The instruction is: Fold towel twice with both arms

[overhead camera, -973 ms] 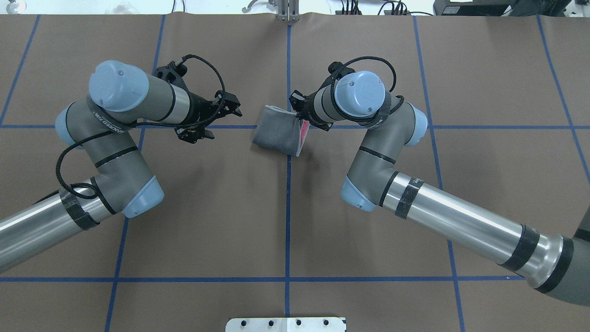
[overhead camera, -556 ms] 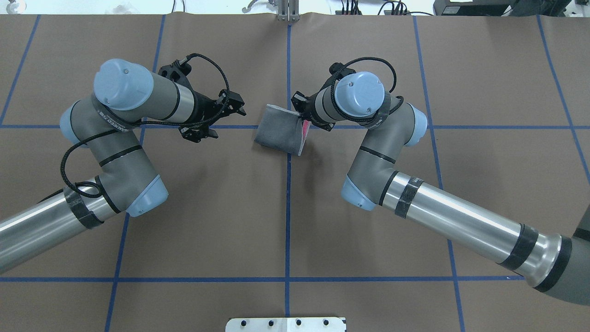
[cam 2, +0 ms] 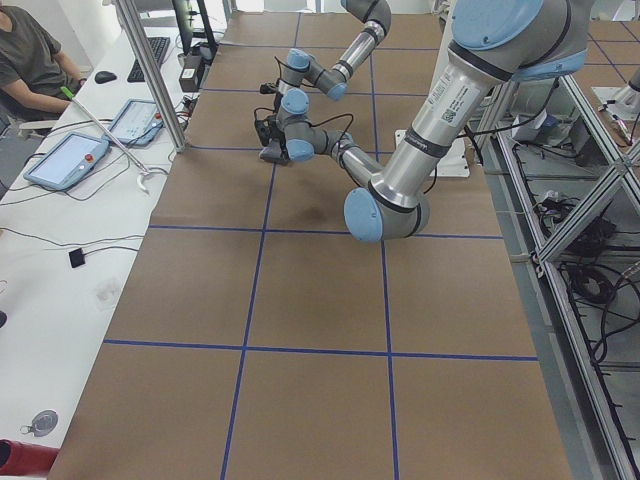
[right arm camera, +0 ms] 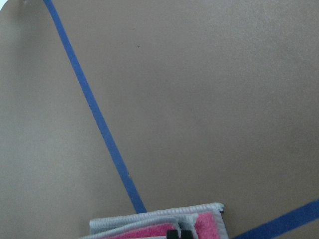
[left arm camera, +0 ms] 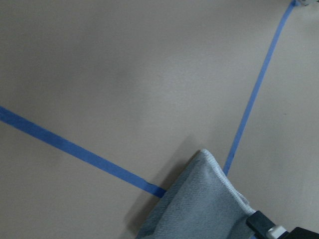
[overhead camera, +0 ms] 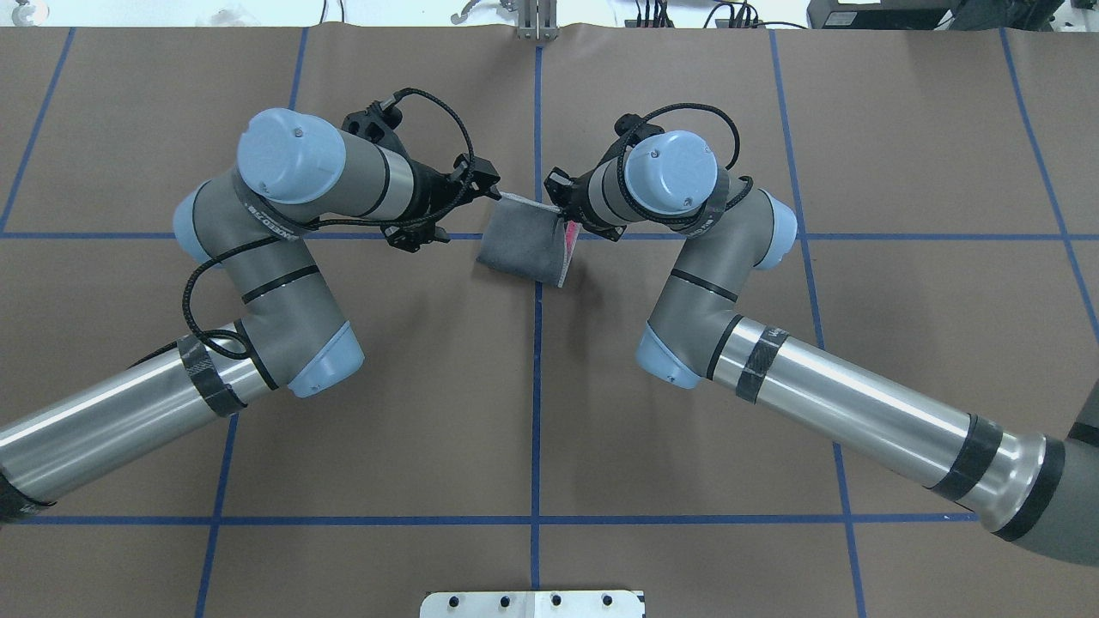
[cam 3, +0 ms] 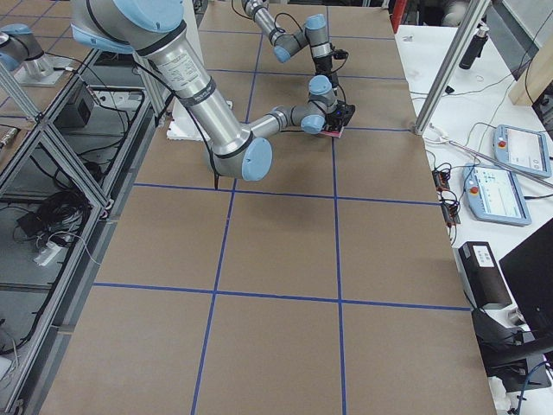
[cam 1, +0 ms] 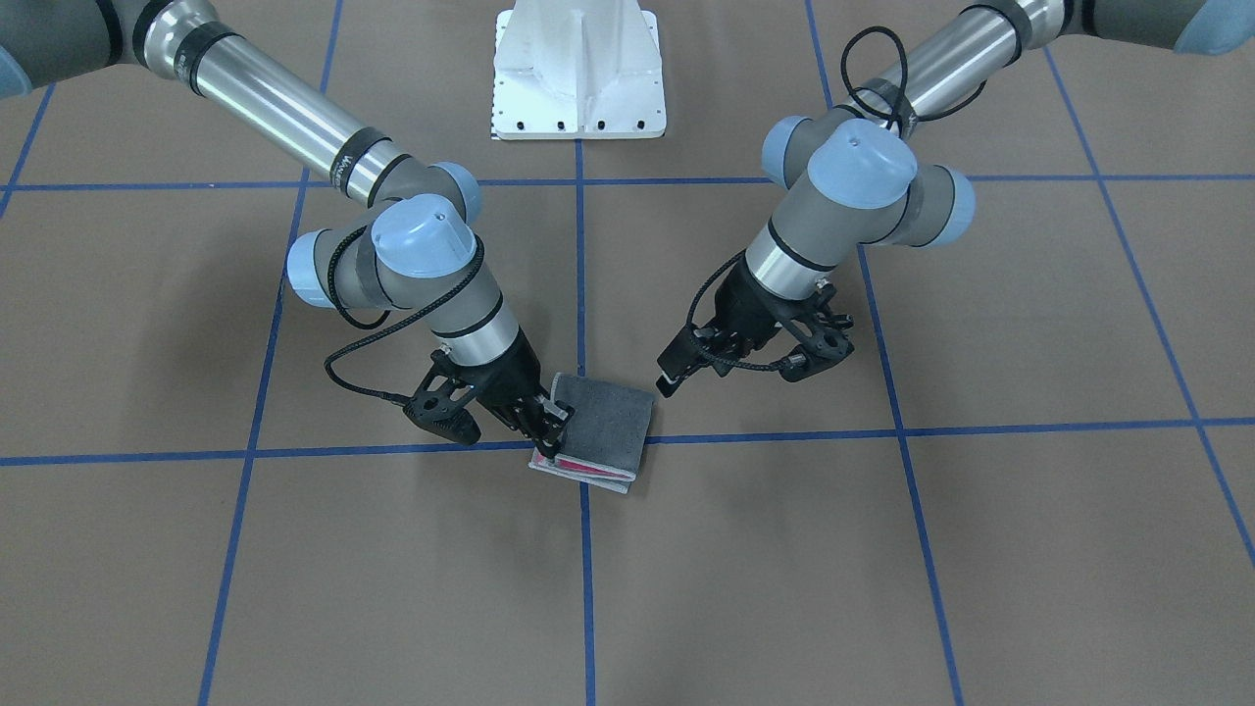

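The towel [overhead camera: 519,245] is lying folded a little above the overhead view's centre, by the crossing of the blue tape lines [overhead camera: 537,412]. Its grey face is up, with pink showing along its right edge. My right pincer [cam 1: 549,428] is pinching the layered cloth near the upper right corner, jaws narrowed on it. In its wrist view the fingertips [right arm camera: 179,233] are sitting on the pink. My left pincer [overhead camera: 453,206] is spread wide and holding nothing, one finger just beside the towel's upper left corner.

The main risk, as I am judging it, is an uneven grab. If my left pincer is catching only the top layer at that corner, the stack may be peeling apart on the lift and the fold coming out skewed. Pressing too low could be dragging the cloth across the table [overhead camera: 412,386].

My left arm [overhead camera: 283,257] is reaching in from the lower left, elbow bent, wrist pointing right toward the towel. My right arm [overhead camera: 713,249] is coming in from the lower right, wrist tipped down over the corner.
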